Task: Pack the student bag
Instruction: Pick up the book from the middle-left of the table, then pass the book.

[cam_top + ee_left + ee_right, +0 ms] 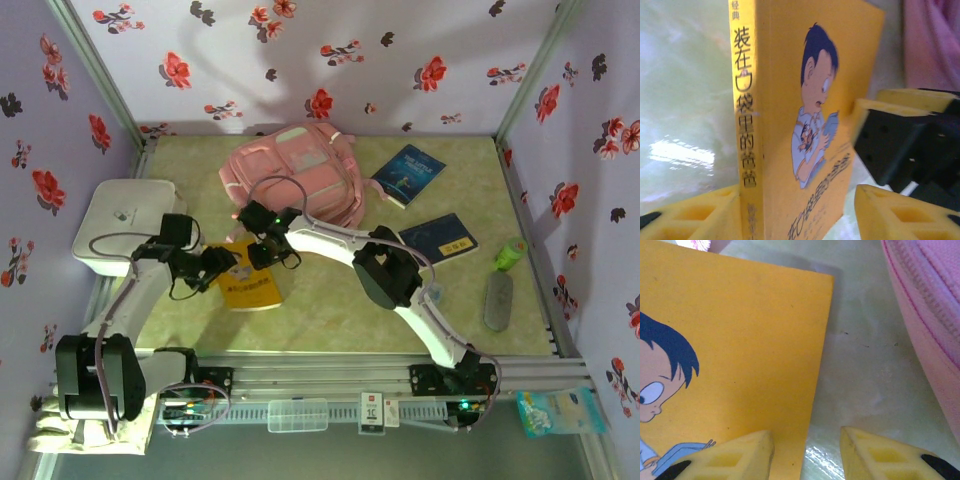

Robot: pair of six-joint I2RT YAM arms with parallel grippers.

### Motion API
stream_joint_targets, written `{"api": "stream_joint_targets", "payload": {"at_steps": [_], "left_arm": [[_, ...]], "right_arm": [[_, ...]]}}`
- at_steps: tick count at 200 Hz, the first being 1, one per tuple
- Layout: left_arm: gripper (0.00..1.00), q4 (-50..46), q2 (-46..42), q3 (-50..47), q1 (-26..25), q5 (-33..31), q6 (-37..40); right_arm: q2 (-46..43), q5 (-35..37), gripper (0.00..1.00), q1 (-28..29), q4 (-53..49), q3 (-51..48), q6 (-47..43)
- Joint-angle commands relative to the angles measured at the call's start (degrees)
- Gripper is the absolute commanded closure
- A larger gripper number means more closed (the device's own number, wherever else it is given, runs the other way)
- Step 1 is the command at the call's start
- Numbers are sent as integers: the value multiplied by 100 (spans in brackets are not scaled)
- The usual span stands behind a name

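Chinese lettering is running down the spine of the yellow book [790, 100], which is sitting between the left gripper [797, 192] fingers: two small characters, 经典, at the end farthest from the fingertips, then the title 装在口袋里的爸爸 in dark type coming toward them. On the cover, a cartoon boy with dark blue hair is looking down at something blue in his hands. Under him a slanted line of the same dark characters is heading toward the right-hand finger, its beginning cut off.

The left gripper's yellow fingers [690, 215] are standing about half apart with the book between them. One is meeting the spine and the other is showing a sliver of table beside the cover's edge; whether they are pressing on the book I cannot tell.

The right gripper [807, 437] is hovering with its fingers clearly apart and clamping nothing. One finger is lying over the book's cover and the other over the glossy pale table [865, 365], so the cover's edge is passing between them. The boy's face is showing beyond the first finger.

The student bag [935, 315] is lying on the table beyond and outside the second finger, apart from the book, its pink zip facing the fingers. No writing on it is showing.
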Motion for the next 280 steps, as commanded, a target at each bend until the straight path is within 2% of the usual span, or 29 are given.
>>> {"api": "stream_joint_targets", "payload": {"at_steps": [1, 61, 111, 158, 186, 202, 219, 238, 280], "left_arm": [[47, 354, 120, 96, 7, 519, -189], [62, 435, 380, 19, 7, 558, -108], [78, 143, 330, 133, 7, 133, 46], [97, -360, 28, 592, 12, -144, 254], [98, -478, -262, 850, -19, -155, 263], [98, -421, -386, 1031, -92, -126, 208], [99, -197, -399, 1285, -207, -57, 48], [99, 408, -295, 1527, -395, 66, -328], [99, 2434, 410, 1869, -909, 238, -1254]], "right_arm": [[380, -27, 60, 10, -328, -96, 52], [361, -45, 60, -8, -292, -130, 82], [107, -36, 58, -56, -136, -190, 214], [-873, -52, 44, -188, 417, -570, 403], [-1830, -62, 30, -393, 1352, -1501, 718], [-2339, -86, 28, -560, 1972, -2156, 1033], [-2796, -239, 28, -828, 2495, -2734, 1570], [-3245, -721, 28, -1166, 3159, -3366, 2130], [-4065, -1211, 11, -1788, 4682, -4683, 3398]]}}
